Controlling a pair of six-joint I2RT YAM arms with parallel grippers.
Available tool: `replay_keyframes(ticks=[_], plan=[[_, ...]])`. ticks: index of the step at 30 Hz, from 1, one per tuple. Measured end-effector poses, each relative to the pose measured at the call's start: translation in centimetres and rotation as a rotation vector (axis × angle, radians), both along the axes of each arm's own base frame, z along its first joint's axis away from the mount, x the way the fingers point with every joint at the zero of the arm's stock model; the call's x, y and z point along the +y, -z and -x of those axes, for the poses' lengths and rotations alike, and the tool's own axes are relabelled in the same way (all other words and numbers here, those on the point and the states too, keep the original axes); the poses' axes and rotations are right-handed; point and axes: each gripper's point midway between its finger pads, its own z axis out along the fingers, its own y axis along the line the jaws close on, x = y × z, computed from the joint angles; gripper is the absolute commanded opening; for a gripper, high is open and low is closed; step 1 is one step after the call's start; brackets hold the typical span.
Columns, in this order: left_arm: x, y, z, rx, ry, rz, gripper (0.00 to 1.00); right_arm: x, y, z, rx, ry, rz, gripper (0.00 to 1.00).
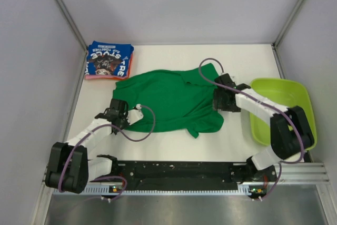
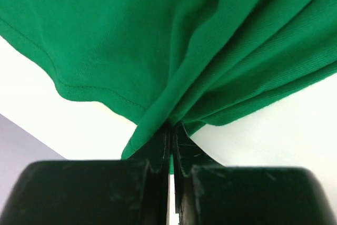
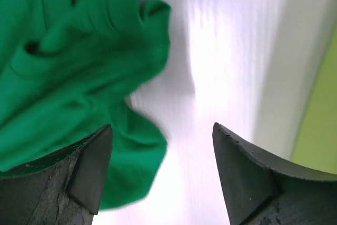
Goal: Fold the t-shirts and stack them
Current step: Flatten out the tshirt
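The bright green t-shirt (image 1: pixel 171 98) lies spread and rumpled in the middle of the white table. My left gripper (image 1: pixel 122 110) is at its near-left edge. In the left wrist view that gripper (image 2: pixel 172 127) is shut on a bunched fold of the green cloth (image 2: pixel 158 35). My right gripper (image 1: pixel 221 98) is at the shirt's right edge. In the right wrist view it (image 3: pixel 162 127) stands open over the table, with the green cloth (image 3: pixel 68 67) by its left finger and nothing pinched. A folded blue t-shirt (image 1: pixel 109 59) with white lettering rests on an orange-pink t-shirt (image 1: pixel 100 77) at the back left.
A lime-green plastic tub (image 1: pixel 284 111) stands at the right side of the table, close to the right arm; its wall (image 3: pixel 321 114) shows at the right of the right wrist view. Grey walls enclose the table on three sides.
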Motion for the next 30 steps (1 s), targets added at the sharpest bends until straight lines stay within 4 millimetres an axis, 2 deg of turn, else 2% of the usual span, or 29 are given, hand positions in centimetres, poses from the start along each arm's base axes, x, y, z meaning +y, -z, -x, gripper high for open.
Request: replay_keyframes(ticks=[4, 7, 9, 11, 13, 14, 16, 17, 18, 23, 26, 29, 30], plan=[[-0.9, -0.1, 0.3, -0.002, -0.007, 0.059, 0.00, -1.0, -2.1, 3.4, -0.040, 0.001, -0.026, 0.73], [-1.2, -0.2, 0.7, 0.006, -0.012, 0.086, 0.00, -0.2, -3.0, 5.9, -0.085, -0.011, -0.096, 0.72], [-1.3, -0.2, 0.9, 0.009, -0.018, 0.094, 0.00, 0.7, -2.3, 7.2, -0.072, -0.028, -0.139, 0.72], [-1.3, -0.2, 1.0, 0.011, -0.021, 0.095, 0.00, 1.1, -0.5, 8.4, -0.031, -0.031, -0.164, 0.68], [-1.3, -0.2, 1.0, 0.012, -0.023, 0.093, 0.00, 1.2, 1.8, 9.7, 0.035, -0.021, -0.169, 0.59], [-1.2, -0.2, 1.0, 0.012, -0.026, 0.091, 0.00, 1.1, 2.9, 10.2, 0.068, -0.012, -0.163, 0.50], [-1.1, -0.2, 1.1, 0.013, -0.031, 0.087, 0.00, 1.4, 3.2, 9.5, 0.060, -0.004, -0.165, 0.25], [-1.1, -0.3, 1.3, 0.016, -0.033, 0.088, 0.00, 1.7, 3.2, 9.1, 0.051, -0.005, -0.170, 0.09], [-1.1, -0.3, 1.4, 0.017, -0.036, 0.089, 0.00, 2.1, 3.2, 8.6, 0.038, -0.001, -0.184, 0.00], [-1.0, -1.4, 2.1, 0.008, -0.048, 0.097, 0.00, 2.7, 3.0, 8.0, 0.021, -0.006, -0.217, 0.00], [-1.1, -3.5, 1.9, -0.016, -0.050, 0.104, 0.00, 2.1, 0.9, 8.4, -0.017, -0.006, -0.226, 0.00], [-1.3, -7.0, 1.0, -0.076, -0.047, 0.123, 0.00, 1.7, -4.8, 8.0, -0.142, -0.030, -0.258, 0.00], [-1.4, -8.3, 0.7, -0.102, -0.045, 0.131, 0.00, 1.7, -7.4, 7.8, -0.199, -0.044, -0.279, 0.00]])
